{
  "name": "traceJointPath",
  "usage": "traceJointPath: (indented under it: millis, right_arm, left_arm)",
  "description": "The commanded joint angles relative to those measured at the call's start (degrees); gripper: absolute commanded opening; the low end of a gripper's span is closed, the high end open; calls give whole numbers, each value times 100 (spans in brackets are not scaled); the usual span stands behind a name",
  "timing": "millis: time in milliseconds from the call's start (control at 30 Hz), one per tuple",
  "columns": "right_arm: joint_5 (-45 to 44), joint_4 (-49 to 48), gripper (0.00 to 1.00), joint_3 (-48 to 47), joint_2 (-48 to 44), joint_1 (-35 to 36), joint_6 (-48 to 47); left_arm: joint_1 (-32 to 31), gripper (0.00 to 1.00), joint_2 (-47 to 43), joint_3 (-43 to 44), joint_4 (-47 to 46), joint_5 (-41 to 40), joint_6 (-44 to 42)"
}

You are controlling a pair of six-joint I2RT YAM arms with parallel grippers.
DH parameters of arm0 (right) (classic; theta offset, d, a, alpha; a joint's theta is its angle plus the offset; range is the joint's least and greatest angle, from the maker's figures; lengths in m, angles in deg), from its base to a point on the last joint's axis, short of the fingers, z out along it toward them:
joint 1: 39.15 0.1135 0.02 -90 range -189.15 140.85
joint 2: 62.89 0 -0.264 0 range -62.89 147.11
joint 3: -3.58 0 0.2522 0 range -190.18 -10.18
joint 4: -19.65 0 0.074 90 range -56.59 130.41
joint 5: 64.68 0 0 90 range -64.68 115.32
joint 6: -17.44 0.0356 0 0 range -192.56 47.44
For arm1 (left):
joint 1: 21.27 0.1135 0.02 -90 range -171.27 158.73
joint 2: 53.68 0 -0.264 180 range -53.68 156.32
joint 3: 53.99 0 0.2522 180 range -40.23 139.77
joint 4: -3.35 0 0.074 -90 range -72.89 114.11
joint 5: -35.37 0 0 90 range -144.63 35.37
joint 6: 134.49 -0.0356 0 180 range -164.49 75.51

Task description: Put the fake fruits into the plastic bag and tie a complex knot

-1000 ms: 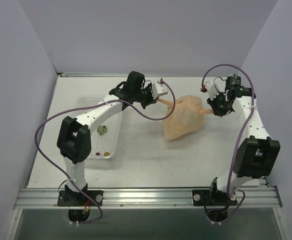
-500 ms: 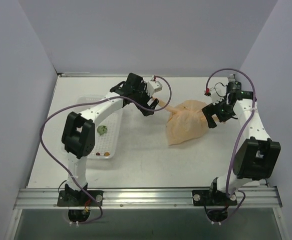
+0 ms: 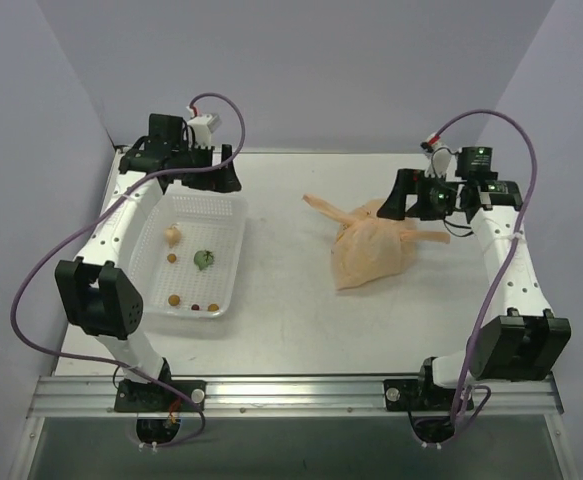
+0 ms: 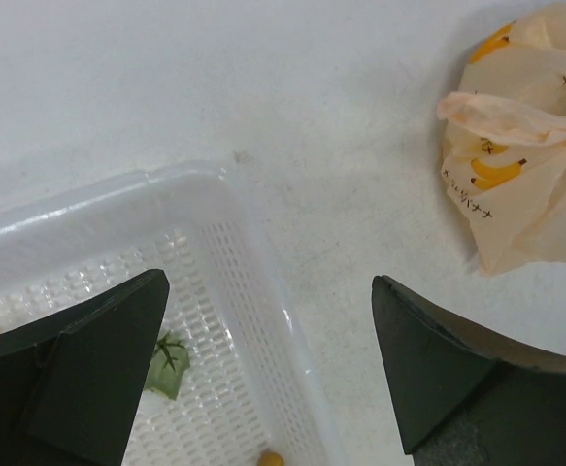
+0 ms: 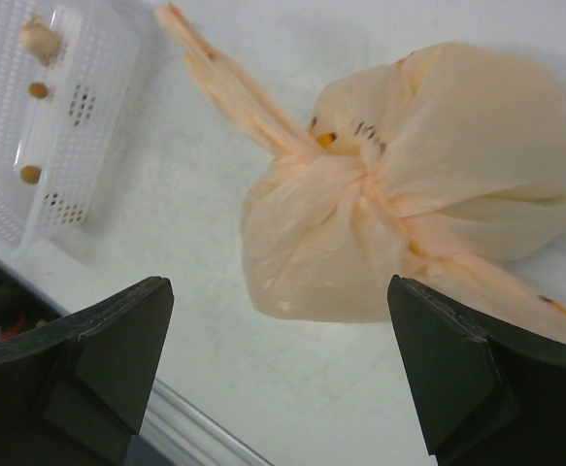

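The peach-orange plastic bag (image 3: 373,252) lies knotted on the table, its two handle ends sticking out left and right of the knot (image 5: 365,184). The fake fruits are hidden inside it; only the yellow banana prints (image 4: 496,173) show on the film. My left gripper (image 3: 226,180) hangs open over the far right corner of the white tray, well left of the bag, holding nothing (image 4: 268,291). High above the bag, my right gripper (image 3: 403,203) is open and empty, and in its wrist view the bag fills the space ahead of the fingers (image 5: 281,291).
The white mesh tray (image 3: 236,250) sits at the left, holding a green leafy piece (image 3: 204,260), a beige piece (image 3: 174,235) and a few small brown bits. Its rim (image 4: 263,282) runs under my left gripper. The metal rail crosses the near edge.
Both grippers opened and let go of the bag's handle ends. The left arm swung back left to the tray's far corner. The right gripper drew back, and the bag settled on the table.
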Motion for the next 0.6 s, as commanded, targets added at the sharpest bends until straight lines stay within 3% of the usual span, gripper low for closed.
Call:
traceJointPath:
  millis: [0, 267, 400, 567]
  right_arm:
    - [520, -276, 100, 529, 5, 571, 705]
    - [-473, -469, 100, 1488, -329, 1854, 485]
    - [-623, -522, 100, 1848, -514, 2127, 397]
    - [-694, -513, 100, 1955, -690, 2163, 195]
  left_arm:
    - [-134, 97, -532, -500, 408, -63, 144]
    - [-187, 97, -1736, -2152, 417, -467, -129]
    - [-327, 97, -2123, -2645, 408, -388, -42]
    - [-662, 97, -2335, -2814, 486, -1091, 11]
